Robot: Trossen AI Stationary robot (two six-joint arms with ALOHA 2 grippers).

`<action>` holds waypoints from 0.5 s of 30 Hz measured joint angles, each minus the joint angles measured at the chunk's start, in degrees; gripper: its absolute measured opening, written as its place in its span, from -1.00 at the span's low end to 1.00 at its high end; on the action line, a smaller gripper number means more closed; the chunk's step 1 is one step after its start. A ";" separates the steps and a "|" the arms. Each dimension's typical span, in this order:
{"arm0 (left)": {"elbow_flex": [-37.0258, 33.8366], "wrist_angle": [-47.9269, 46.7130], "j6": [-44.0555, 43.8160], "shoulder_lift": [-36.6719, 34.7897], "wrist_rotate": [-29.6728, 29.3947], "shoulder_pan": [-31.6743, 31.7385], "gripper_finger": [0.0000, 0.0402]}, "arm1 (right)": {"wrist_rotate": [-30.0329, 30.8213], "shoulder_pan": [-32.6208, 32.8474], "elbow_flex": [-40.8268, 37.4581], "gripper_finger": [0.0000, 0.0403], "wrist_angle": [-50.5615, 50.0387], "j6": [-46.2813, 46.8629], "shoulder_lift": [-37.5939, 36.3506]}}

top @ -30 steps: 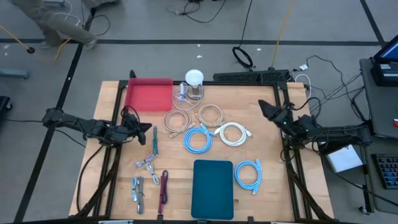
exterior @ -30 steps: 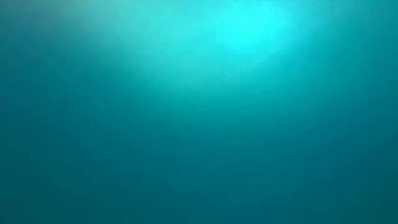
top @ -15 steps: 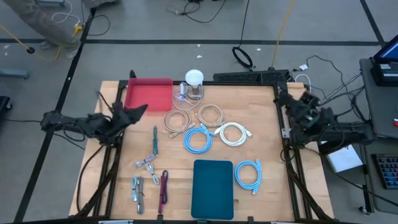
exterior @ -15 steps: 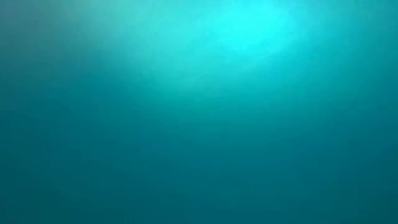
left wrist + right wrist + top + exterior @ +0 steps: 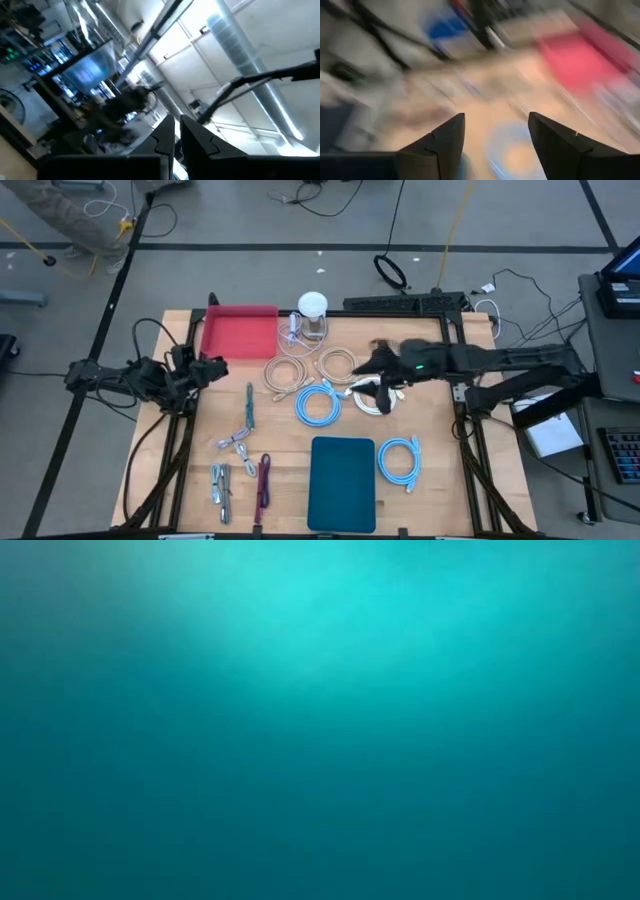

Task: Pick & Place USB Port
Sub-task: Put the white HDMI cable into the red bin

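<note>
Several small USB adapters lie flat on the wooden table in the high view: a green one [image 5: 248,407], a silver one [image 5: 234,442], another silver one [image 5: 220,484] and a dark red one [image 5: 263,479]. A red tray [image 5: 238,332] sits near the far edge. My left gripper [image 5: 215,367] [image 5: 176,120] hovers at the table's left edge, shut, pointing up toward the ceiling. My right gripper [image 5: 373,370] [image 5: 495,117] is open above the table's middle, over the white cable coil [image 5: 378,397]. The low view shows only a blank teal field.
Coiled cables lie mid-table: two beige [image 5: 285,375] [image 5: 338,363], two blue [image 5: 318,404] [image 5: 400,457], one clear [image 5: 293,341] beside a white-capped jar [image 5: 312,307]. A dark teal pad [image 5: 342,483] lies at the near edge. Bare wood shows near the right edge [image 5: 440,430].
My right arm has swung fast from the table's right edge toward the middle, and its gripper now hangs over the white coil. My left gripper has drawn back from the green adapter toward the table's left edge. Nothing on the table has moved.
</note>
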 joint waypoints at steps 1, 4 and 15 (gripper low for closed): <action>0.00 -0.55 -0.51 0.00 1.07 0.00 -0.85 | 3.76 -0.38 -0.36 0.03 -6.01 -0.53 0.93; 0.00 -2.64 -2.16 0.00 3.74 0.00 -0.85 | 13.18 -1.81 -3.88 -0.01 -16.60 -0.89 2.49; 0.00 -6.43 -3.63 0.00 3.88 -0.02 -0.85 | 11.16 -7.44 -24.68 -0.11 -0.84 2.15 2.18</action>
